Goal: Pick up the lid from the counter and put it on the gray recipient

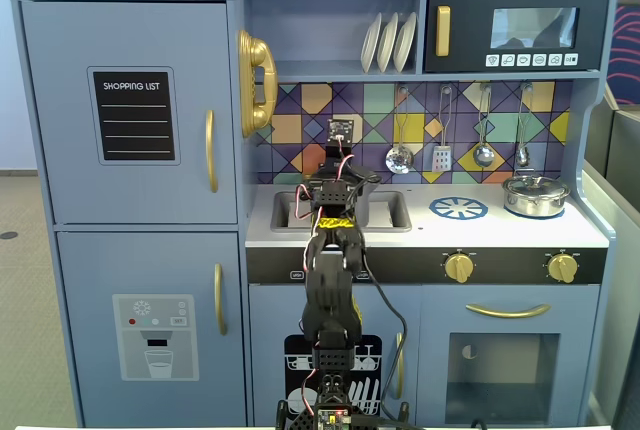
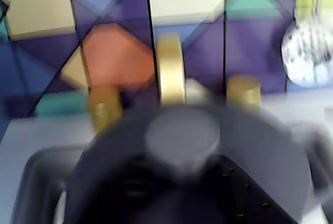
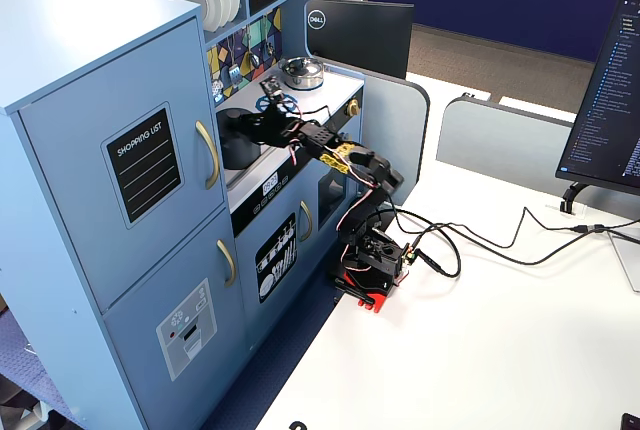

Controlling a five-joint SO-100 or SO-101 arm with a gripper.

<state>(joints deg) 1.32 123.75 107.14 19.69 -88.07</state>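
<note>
Wrist view shows the blurred dark-gray lid (image 2: 182, 182) with its round knob; claw grip unclear.

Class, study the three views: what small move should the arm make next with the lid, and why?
Probably ease the lid straight down a little. The wrist view shows it before the gold tap, seemingly centred over the gray pot, but blur hides whether it is seated.

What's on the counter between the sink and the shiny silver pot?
In a fixed view, only the blue burner ring printed on the countertop lies between the sink and the shiny silver pot; nothing stands on it.
</note>
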